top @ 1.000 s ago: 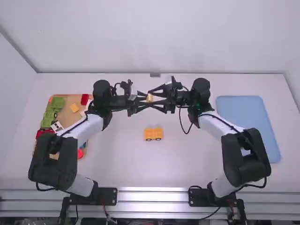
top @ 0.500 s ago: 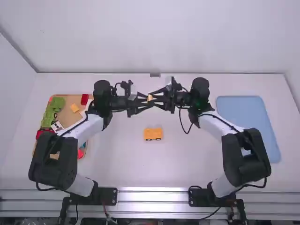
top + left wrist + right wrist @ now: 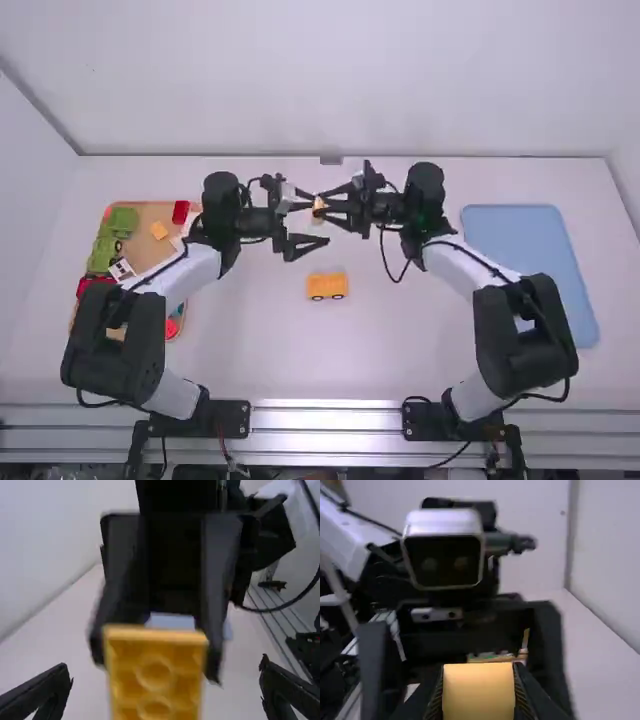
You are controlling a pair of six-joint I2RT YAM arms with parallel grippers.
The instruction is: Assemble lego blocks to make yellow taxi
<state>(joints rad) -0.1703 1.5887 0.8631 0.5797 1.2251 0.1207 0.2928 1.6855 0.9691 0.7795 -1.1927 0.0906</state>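
Clasping one yellow block [image 3: 318, 206] between the two fingers of my right gripper [image 3: 325, 207], I have it up over the table [image 3: 400, 345], while my left gripper [image 3: 318, 222] is released just beside it, both fingers spread wide. One yellow car body [image 3: 327, 284] with two wheels showing sits on the table, between my two trays: the wooden one [image 3: 142, 243] with one more yellow piece [image 3: 159, 230], and the blue one [image 3: 520, 245]
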